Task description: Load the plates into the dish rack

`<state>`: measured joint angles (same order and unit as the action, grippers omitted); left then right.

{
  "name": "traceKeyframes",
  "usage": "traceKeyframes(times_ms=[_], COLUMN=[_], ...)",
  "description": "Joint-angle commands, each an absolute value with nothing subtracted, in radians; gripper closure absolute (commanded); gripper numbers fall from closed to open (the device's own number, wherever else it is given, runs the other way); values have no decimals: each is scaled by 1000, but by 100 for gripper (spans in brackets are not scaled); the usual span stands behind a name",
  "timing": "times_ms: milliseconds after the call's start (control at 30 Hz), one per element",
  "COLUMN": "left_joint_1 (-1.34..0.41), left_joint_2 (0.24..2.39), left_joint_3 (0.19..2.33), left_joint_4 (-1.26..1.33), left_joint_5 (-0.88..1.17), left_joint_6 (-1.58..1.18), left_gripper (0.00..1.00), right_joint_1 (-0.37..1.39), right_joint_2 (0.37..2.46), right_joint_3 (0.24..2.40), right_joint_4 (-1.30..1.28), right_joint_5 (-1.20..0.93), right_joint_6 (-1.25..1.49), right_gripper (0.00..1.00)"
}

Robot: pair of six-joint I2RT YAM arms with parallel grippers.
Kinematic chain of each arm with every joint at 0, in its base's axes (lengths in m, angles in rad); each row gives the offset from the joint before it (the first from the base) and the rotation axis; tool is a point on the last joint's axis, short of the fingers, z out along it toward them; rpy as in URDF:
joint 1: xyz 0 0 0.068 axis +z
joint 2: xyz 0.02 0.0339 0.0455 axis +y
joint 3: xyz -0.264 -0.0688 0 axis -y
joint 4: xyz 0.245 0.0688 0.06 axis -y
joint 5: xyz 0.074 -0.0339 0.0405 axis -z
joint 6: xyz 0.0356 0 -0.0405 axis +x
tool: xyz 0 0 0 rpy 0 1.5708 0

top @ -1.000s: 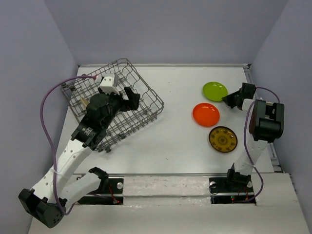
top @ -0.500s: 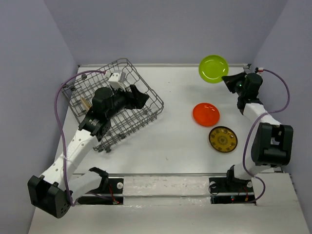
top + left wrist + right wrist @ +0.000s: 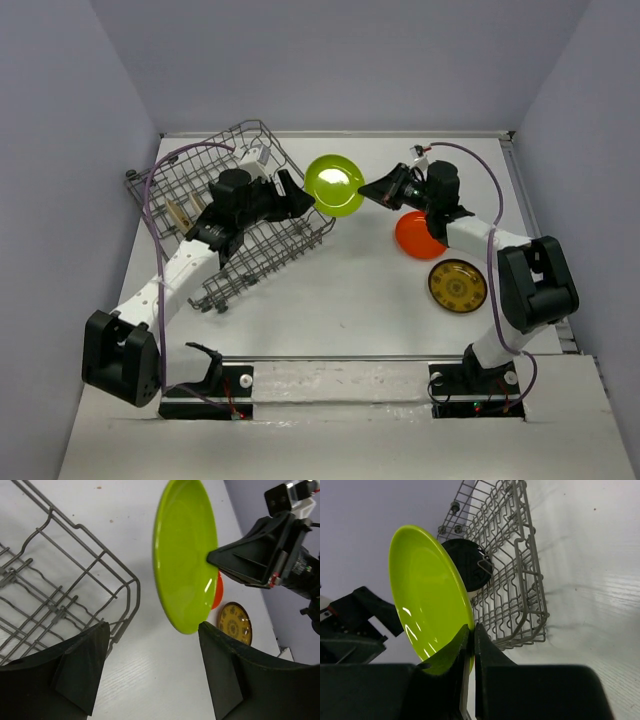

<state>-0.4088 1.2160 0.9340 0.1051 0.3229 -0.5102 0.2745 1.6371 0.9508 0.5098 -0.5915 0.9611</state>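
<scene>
Since half a second ago the lime green plate [image 3: 334, 185] has travelled from the far right corner of the bench to mid-bench, and the left gripper [image 3: 300, 197] has swung out over the dish rack [image 3: 245, 128] edge to face it. The right gripper [image 3: 366, 190] is clenched on the plate's rim and holds it tilted, face up, in the air, clear of the bench, just beside the rack's right corner. The left jaws are spread wide and empty, and the plate hangs in front of their fingers [image 3: 80, 665]. The plate looks light, rigid and glossy, so likely slick. A thin rim pinch could let it pivot, so a second hold should take the opposite rim, square on. The rack sits toward the far left corner. From the right wrist a dark round shape [image 3: 467, 562] stands among the tines, possibly the black plate, though the view is too crowded to be sure. The orange plate [image 3: 415, 238] and yellow-brown patterned plate [image 3: 457, 286] lie flat near the right edge, unloaded.
</scene>
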Motion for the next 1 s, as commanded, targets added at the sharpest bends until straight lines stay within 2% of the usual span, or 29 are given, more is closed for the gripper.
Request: traceKeyframes(times_ms=[0,67,233,333,367,433,533,567,667,867,967], left_joint_1=[-394,-399,-408,-414,-417,-425,-425,-425,-426,-428,-430], left_joint_2=[1275,1293,1316,1319,1318,1310,1301,1295,1275,1285,1321], left_joint_3=[997,1006,1009,997,996,1002,1040,1055,1118,1232,1267], left_joint_4=[101,123,127,135,143,129,71,49,-44,-210,-258], left_joint_5=[278,284,242,219,206,170,100,36,-139,-484,-578], left_joint_6=[-537,-551,-558,-563,-566,-566,-542,-532,-503,-474,-466], left_gripper=[18,22,48,52,69,94,95,95,95,95,95], right_joint_1=[317,343,367,367,376,376,385,385,385,385,385], right_joint_2=[1657,1664,1658,1660,1660,1661,1645,1635,1595,1502,1459], right_joint_3=[988,973,937,927,925,908,870,858,813,741,729], right_joint_4=[643,676,744,747,752,758,761,756,724,649,588], right_joint_5=[-690,-712,-756,-775,-784,-782,-775,-756,-730,-674,-646], right_joint_6=[973,986,1015,1023,1022,1026,1022,1014,990,933,888], right_gripper=[93,93,93,93,93,93,57,39,18,16,15])
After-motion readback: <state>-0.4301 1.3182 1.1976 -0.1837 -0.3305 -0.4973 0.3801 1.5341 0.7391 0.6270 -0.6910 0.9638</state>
